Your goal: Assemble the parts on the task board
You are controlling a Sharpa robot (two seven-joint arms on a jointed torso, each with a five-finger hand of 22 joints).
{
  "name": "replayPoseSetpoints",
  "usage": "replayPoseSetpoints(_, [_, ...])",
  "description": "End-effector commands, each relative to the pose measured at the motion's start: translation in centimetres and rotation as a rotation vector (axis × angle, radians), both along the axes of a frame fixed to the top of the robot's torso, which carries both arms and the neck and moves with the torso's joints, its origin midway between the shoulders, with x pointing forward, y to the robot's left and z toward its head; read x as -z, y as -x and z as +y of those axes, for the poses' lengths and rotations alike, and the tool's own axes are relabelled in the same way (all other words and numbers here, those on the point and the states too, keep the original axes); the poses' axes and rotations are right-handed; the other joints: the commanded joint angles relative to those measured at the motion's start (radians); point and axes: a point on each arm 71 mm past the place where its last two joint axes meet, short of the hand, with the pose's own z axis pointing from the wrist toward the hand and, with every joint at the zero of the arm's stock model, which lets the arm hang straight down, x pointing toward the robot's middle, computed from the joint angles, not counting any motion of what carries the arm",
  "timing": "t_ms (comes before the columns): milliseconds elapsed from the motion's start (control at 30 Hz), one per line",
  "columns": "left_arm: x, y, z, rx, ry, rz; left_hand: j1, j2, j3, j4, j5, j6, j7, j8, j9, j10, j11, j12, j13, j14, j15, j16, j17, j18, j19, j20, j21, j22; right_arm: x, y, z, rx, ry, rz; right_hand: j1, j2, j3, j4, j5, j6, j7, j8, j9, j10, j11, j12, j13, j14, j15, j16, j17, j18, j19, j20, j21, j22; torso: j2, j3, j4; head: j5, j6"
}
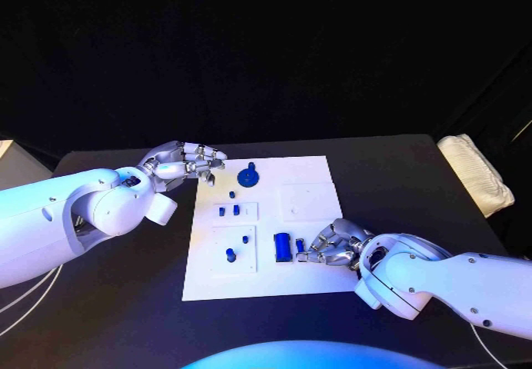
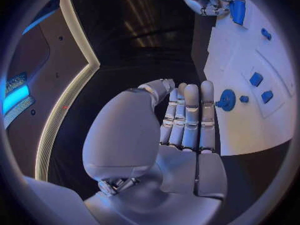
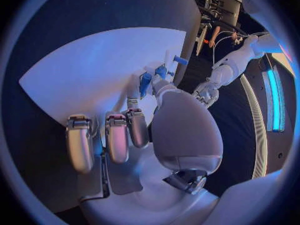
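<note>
Blue cylinder (image 1: 283, 247) sits just beside my right hand (image 1: 333, 244), fingers curled, grasp unclear; my left hand (image 1: 183, 163) hovers released beside the task board (image 1: 310, 231).

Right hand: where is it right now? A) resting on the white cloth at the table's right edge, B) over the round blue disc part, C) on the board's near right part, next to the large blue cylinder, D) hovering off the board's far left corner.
C: in the head view the right hand lies on the task board beside the large blue cylinder.
</note>
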Motion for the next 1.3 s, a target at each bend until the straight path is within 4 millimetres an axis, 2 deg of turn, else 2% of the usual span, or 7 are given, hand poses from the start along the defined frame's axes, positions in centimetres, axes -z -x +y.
replayPoseSetpoints(33, [-0.1,0.1,-0.3,0.02,0.007,0.001,-0.006,0.003,0.002,0.006,0.003,-0.005,-0.001,0.005,0.001,-0.006,-0.001,0.003,-0.001,-0.005,0.004,-0.004,0.002,0.013,0.001,0.004,-0.005,-0.002,0.2,0.0,0.1,-0.029,-0.005,0.01,0.007,0.009,-0.008,-0.001,0.0,-0.004,-0.001,0.005,0.001,0.036,-0.003,-0.001,0.17,0.106,-0.003,0.006,0.263,-0.007,0.105,-0.007,0.002,0.263,0.0,-0.0001,0.0007,-0.001,0.001])
replayPoseSetpoints(400, [0.0,0.0,-0.3,0.021,0.006,0.003,-0.007,0.004,0.002,0.008,0.003,-0.006,-0.001,0.005,0.001,-0.007,-0.001,0.004,-0.001,-0.005,0.005,-0.005,0.002,0.013,0.001,0.005,-0.005,-0.002,0.5,-0.7,-0.1,-0.027,0.01,-0.003,0.058,0.032,0.001,-0.012,0.001,-0.006,-0.002,0.004,0.0,0.037,-0.005,0.0,0.171,0.106,-0.004,0.006,0.263,-0.007,0.105,-0.008,0.002,0.263,0.0,-0.0005,-0.0003,-0.002,0.0])
replayPoseSetpoints(600, [0.0,0.0,-0.3,0.02,0.006,0.003,-0.007,0.004,0.002,0.008,0.003,-0.006,-0.001,0.005,0.001,-0.007,-0.001,0.004,-0.001,-0.005,0.005,-0.005,0.002,0.013,0.001,0.005,-0.005,-0.002,0.6,-1.1,-0.1,-0.027,0.005,-0.012,0.048,0.024,-0.014,0.0,-0.002,-0.006,0.0,0.004,-0.001,0.037,-0.003,0.0,0.172,0.106,-0.003,0.006,0.263,-0.007,0.105,-0.008,0.002,0.263,0.0,-0.0002,0.0014,-0.006,0.001])
replayPoseSetpoints(1067, [-0.1,0.1,-0.3,0.016,0.011,-0.005,-0.01,0.005,0.002,0.01,0.002,-0.007,0.0,0.006,0.001,-0.008,0.0,0.005,-0.002,-0.006,0.005,-0.005,0.002,0.013,0.0,0.005,-0.007,-0.003,-0.2,-1.0,-0.8,-0.009,-0.043,-0.041,0.037,0.015,-0.04,0.011,-0.002,-0.007,0.001,0.004,-0.001,0.036,-0.002,-0.002,0.171,0.106,-0.002,0.006,0.263,-0.007,0.105,-0.007,0.002,0.263,-0.001,-0.0004,-0.0003,-0.003,0.001])
replayPoseSetpoints(1167, [-0.1,0.0,-0.2,0.005,0.019,-0.012,-0.012,0.004,0.002,0.012,0.002,-0.007,0.0,0.006,0.001,-0.008,0.0,0.005,-0.002,-0.006,0.005,-0.005,0.002,0.013,0.0,0.006,-0.008,-0.003,-1.1,-1.3,-1.0,-0.012,-0.104,-0.078,0.032,0.016,-0.071,0.013,0.0,-0.032,0.01,-0.01,-0.006,0.028,0.005,-0.017,0.164,0.106,0.003,0.006,0.263,-0.007,0.105,-0.004,0.002,0.263,-0.003,-0.0018,-0.0011,-0.004,0.006])
replayPoseSetpoints(1267, [-0.1,-0.1,-0.1,-0.016,0.034,-0.023,-0.017,0.003,0.0,0.016,0.002,-0.008,0.0,0.007,0.001,-0.009,0.0,0.006,-0.002,-0.006,0.006,-0.005,0.002,0.013,0.0,0.007,-0.01,-0.004,-2.4,-2.0,-1.1,-0.022,-0.196,-0.147,0.039,0.025,-0.092,0.011,0.0,-0.047,0.016,-0.017,-0.009,0.017,0.011,-0.037,0.154,0.106,0.008,0.006,0.263,-0.007,0.105,0.001,0.002,0.263,-0.007,-0.0045,-0.0011,-0.008,0.013])
replayPoseSetpoints(1300, [-0.1,-0.1,-0.1,-0.025,0.04,-0.027,-0.022,0.001,-0.002,0.02,0.001,-0.009,-0.001,0.007,0.001,-0.01,0.0,0.007,-0.002,-0.007,0.006,-0.004,0.003,0.013,-0.001,0.007,-0.012,-0.006,-2.7,-2.3,-1.2,-0.024,-0.223,-0.172,0.057,0.035,-0.098,0.008,0.0,-0.06,0.023,-0.023,-0.01,0.003,0.016,-0.06,0.142,0.104,0.014,0.002,0.257,0.0,0.097,0.005,-0.03,0.254,-0.008,-0.0055,-0.0008,-0.01,0.019])
